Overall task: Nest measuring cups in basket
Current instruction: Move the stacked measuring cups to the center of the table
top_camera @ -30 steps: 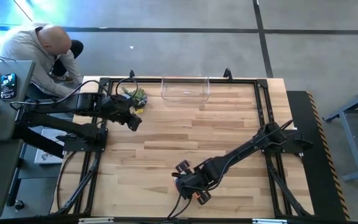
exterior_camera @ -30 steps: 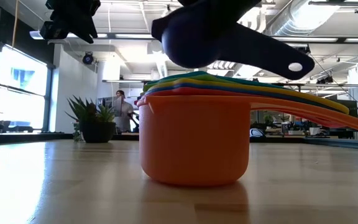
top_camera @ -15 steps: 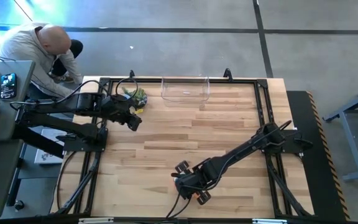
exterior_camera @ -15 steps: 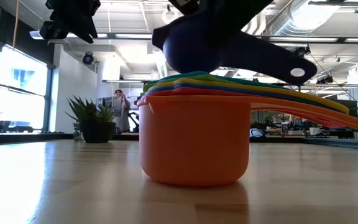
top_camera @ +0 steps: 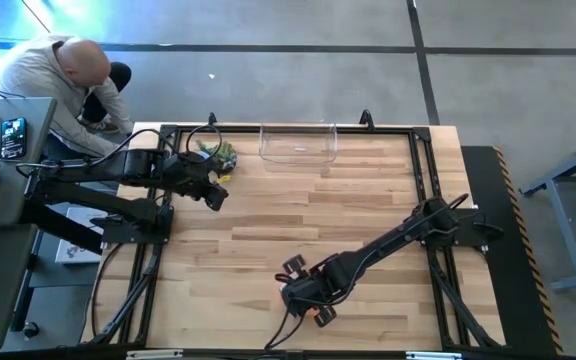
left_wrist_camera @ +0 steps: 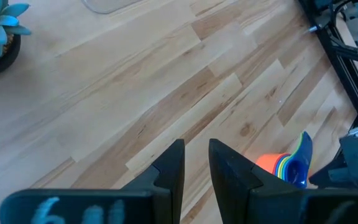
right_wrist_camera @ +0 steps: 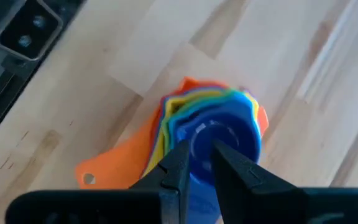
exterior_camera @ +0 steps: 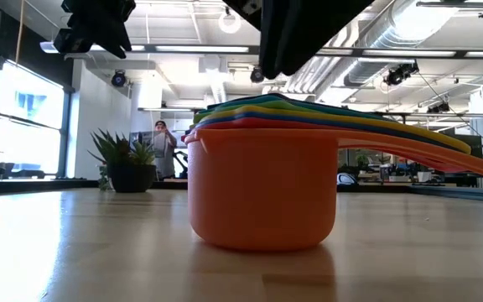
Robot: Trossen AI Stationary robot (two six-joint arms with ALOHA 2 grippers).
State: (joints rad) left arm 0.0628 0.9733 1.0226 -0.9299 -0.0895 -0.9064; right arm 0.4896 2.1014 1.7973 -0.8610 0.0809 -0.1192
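The nested measuring cups (exterior_camera: 262, 184) stand on their orange outer cup's base near the table's near edge, their handles (exterior_camera: 426, 151) fanned to one side. My right gripper (right_wrist_camera: 199, 152) is above that stack (right_wrist_camera: 185, 118), slightly open, having let go of the blue cup (right_wrist_camera: 213, 134); the low view shows only the gripper (exterior_camera: 300, 38). The clear basket (top_camera: 298, 143) rests at the far edge. My left gripper (top_camera: 214, 197) waits slightly open beside the plant, holding nothing. My right gripper has nothing between its two fingers (right_wrist_camera: 176, 165), coming from above and pointing down at the stack. Blue plastic (right_wrist_camera: 199, 177) runs back between the fingers, which no longer hold it. In the left wrist view a blue part (left_wrist_camera: 303, 149) stands up above the stack (left_wrist_camera: 278, 165).
A small potted plant (top_camera: 223, 155) stands at the far left by the left gripper. A person (top_camera: 68, 80) sits beyond the table's far left corner. Bare wood (top_camera: 298, 215) lies between the stack and the basket.
In the low view, the dark blue cup hung in the right gripper just above the stack, its handle slanting sideways. It came slightly lower and now no longer shows there; only the gripper does. In the high view the right gripper hardly moved.
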